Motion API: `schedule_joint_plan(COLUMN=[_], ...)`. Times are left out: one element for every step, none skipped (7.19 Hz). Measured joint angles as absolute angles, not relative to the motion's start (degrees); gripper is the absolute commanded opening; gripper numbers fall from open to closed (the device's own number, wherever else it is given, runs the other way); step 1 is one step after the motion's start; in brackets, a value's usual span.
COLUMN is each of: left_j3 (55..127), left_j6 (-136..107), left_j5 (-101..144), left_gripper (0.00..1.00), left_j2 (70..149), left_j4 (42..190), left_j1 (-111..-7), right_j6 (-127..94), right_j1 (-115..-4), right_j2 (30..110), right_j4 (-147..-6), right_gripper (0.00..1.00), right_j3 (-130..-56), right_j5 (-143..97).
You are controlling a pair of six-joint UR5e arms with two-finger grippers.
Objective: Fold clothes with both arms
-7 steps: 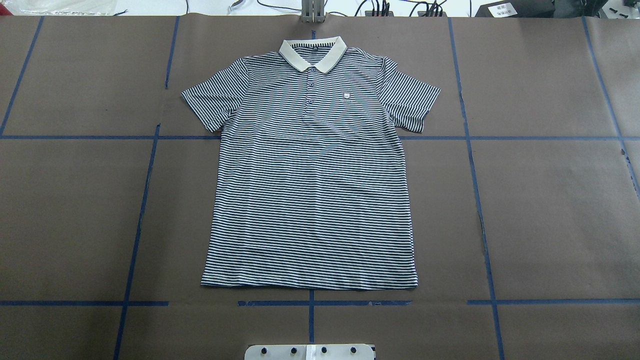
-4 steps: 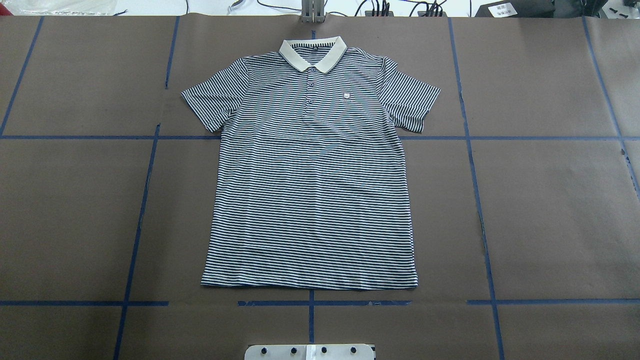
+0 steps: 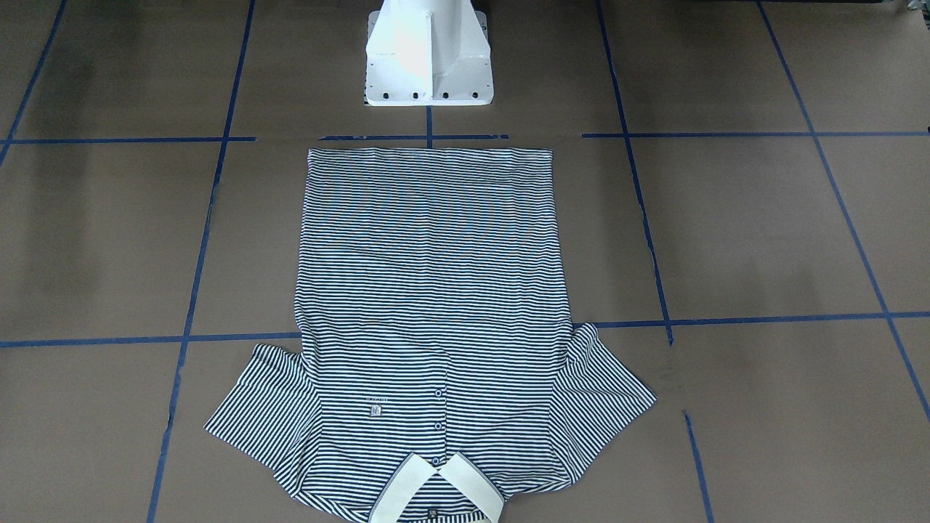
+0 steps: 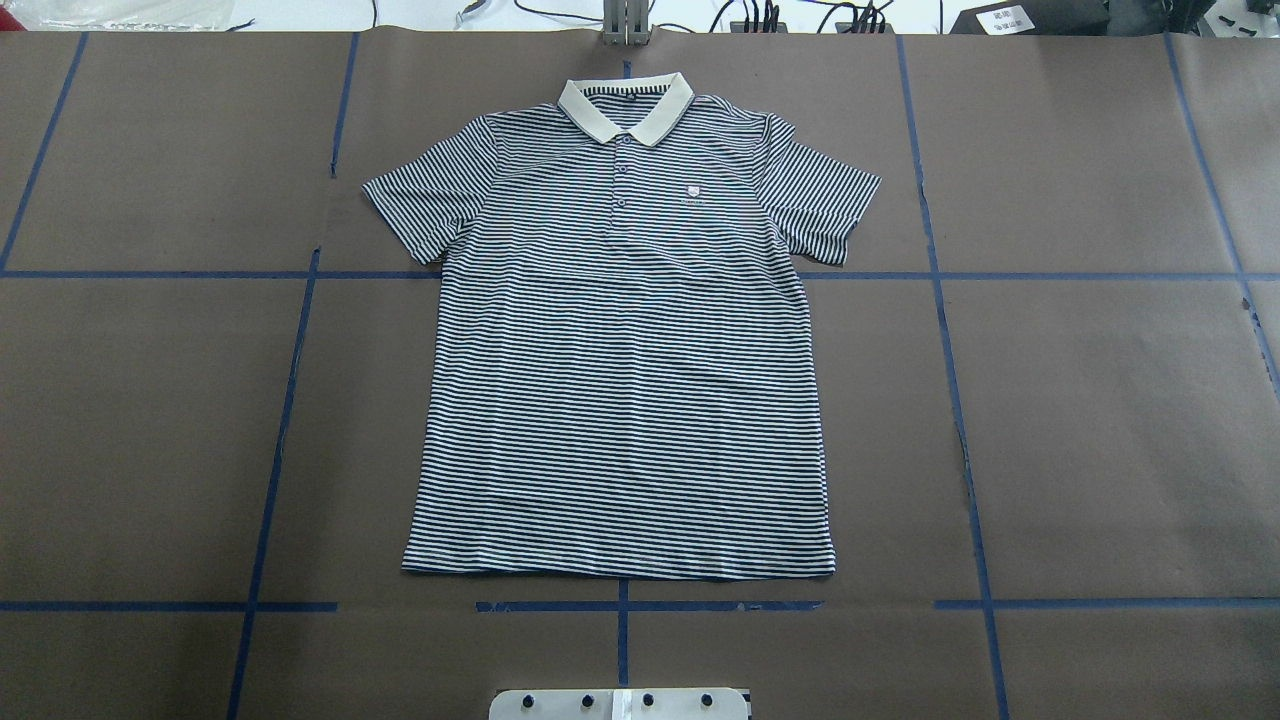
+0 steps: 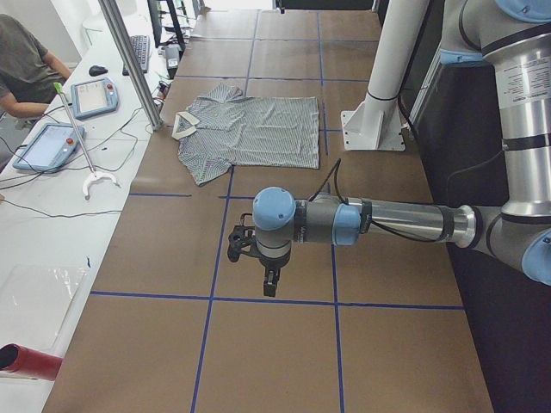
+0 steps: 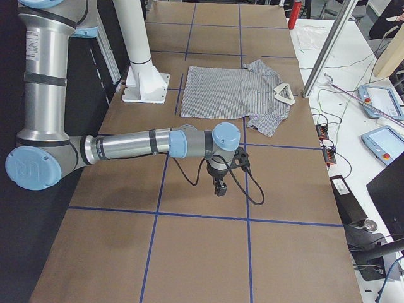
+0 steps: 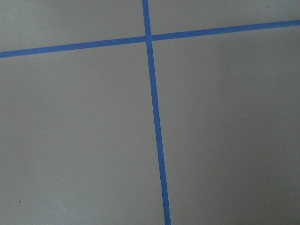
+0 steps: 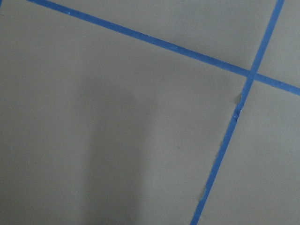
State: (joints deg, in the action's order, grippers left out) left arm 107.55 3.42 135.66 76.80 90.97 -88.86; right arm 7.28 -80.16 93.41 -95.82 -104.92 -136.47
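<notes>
Shirt [image 3: 432, 305] fills the middle of the front-facing view. It lies flat and face up on the brown bench [image 3: 763, 232], with its hem toward the white pedestal [image 3: 427, 51] at top centre, its collar [image 3: 472, 488] at the bottom edge and both sleeves spread.

Overhead, the shirt [image 4: 620, 380] lies at frame centre, collar at the top, hem just above a blue tape [image 4: 550, 606] line.

From the left end, the shirt [image 5: 250, 129] sits upper middle. The left arm [image 5: 387, 224] reaches across mid-frame, and the left claw [image 5: 270, 284] points down over bare bench, well apart from the shirt. Whether it is spread or pressed together cannot be told.

From the right end, the shirt [image 6: 230, 91] lies upper centre. The right arm [image 6: 139, 145] stretches across mid-frame, and the right claw [image 6: 220, 187] hangs over the bench, well apart from the shirt. Its state cannot be told either.

The left wrist view shows only bench and crossing tape, and the right wrist view shows the same.
</notes>
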Motion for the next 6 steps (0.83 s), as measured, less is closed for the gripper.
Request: schedule_joint_plan(left_j3=[107.57,107.58,107.58,107.66,107.75,107.64], left_j6=[3.43,3.41,3.30,3.12,3.13,3.22], left_j5=[136.40,138.62,141.45,143.40,144.30,144.61], left_gripper=[1.00,1.00,1.00,1.00,1.00,1.00], left_j2=[76.76,76.75,76.71,76.67,76.69,76.63], left_j4=[92.50,93.52,94.08,94.46,95.26,97.26], left_j1=[-88.86,-88.86,-88.86,-88.86,-88.86,-88.86], right_j6=[0.51,-7.60,-17.33,-28.78,-40.58,-52.28], right_j1=[-77.70,-74.93,-71.52,-67.70,-64.61,-61.73], right_j2=[89.36,84.64,79.70,74.35,69.37,65.20], right_j4=[-94.55,-91.62,-86.43,-78.68,-69.87,-61.59], right_gripper=[1.00,1.00,1.00,1.00,1.00,0.99], right_j3=[-103.61,-100.89,-96.79,-91.12,-84.78,-78.99], right_j5=[-136.79,-136.94,-136.89,-136.61,-135.49,-132.24])
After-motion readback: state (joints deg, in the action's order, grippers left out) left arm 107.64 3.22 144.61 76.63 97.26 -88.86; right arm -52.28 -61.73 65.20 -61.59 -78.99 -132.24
